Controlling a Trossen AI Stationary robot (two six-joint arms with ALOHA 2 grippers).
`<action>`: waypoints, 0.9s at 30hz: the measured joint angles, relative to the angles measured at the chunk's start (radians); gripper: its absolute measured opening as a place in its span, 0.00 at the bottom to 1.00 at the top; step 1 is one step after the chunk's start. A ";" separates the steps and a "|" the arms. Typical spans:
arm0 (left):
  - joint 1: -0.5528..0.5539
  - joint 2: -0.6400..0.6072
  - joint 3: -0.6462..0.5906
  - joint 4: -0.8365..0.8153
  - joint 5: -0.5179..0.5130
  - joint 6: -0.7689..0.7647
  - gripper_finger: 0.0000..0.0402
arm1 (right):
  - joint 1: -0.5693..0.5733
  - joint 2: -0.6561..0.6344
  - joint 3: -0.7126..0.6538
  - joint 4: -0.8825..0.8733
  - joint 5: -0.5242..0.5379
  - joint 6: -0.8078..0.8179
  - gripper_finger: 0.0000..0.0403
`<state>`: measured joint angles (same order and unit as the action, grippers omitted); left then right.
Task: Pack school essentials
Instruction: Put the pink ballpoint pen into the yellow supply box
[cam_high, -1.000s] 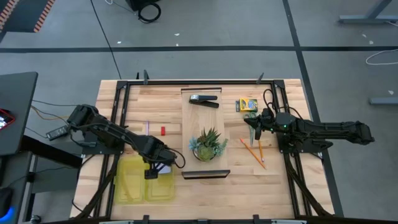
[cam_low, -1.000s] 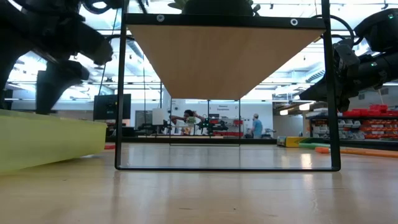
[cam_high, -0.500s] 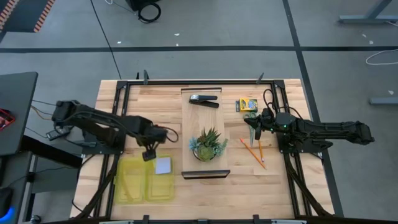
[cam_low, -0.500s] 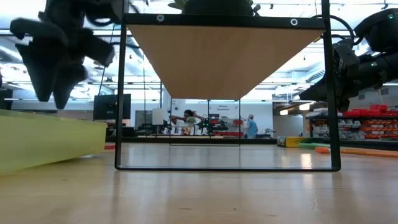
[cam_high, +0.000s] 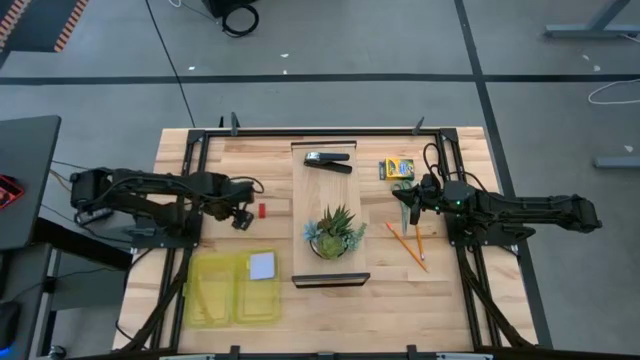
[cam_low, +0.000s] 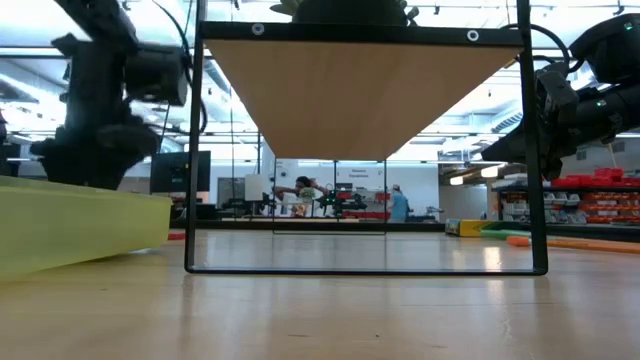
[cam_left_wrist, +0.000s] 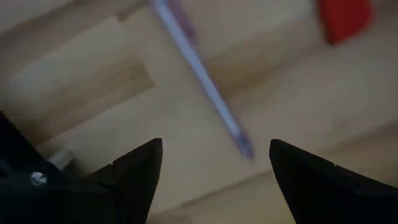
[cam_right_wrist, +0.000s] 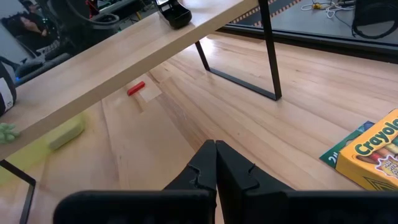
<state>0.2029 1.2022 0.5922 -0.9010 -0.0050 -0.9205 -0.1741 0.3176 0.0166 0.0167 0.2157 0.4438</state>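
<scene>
High view: left gripper (cam_high: 241, 214), jaws apart and empty, hangs left of centre beside the tiny red piece (cam_high: 262, 210); the wooden riser (cam_high: 306, 240) with the spiky plant (cam_high: 334, 232) separates it from the closed right gripper (cam_high: 407, 203).

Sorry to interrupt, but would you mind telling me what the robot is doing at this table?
It is packing school supplies into a yellow case. A pale blue note pad already lies in the case. The left gripper, jaws open and empty, hovers over a purple pen beside a small red piece. The right gripper, jaws shut, waits near the crayon box and orange pencils. The stapler and potted plant sit on the wooden shelf.
</scene>
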 joint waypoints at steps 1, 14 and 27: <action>0.012 0.000 -0.011 0.014 -0.003 -0.023 0.74 | 0.000 0.000 0.000 0.001 0.000 0.000 0.02; 0.040 0.010 -0.028 0.113 -0.175 -0.268 0.58 | 0.000 0.000 0.000 0.000 0.000 0.000 0.02; -0.021 0.082 -0.044 0.190 -0.223 -0.533 0.43 | 0.000 0.000 0.000 0.000 0.000 0.000 0.02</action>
<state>0.1823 1.2846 0.5479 -0.7112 -0.2279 -1.4531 -0.1742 0.3173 0.0167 0.0170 0.2157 0.4438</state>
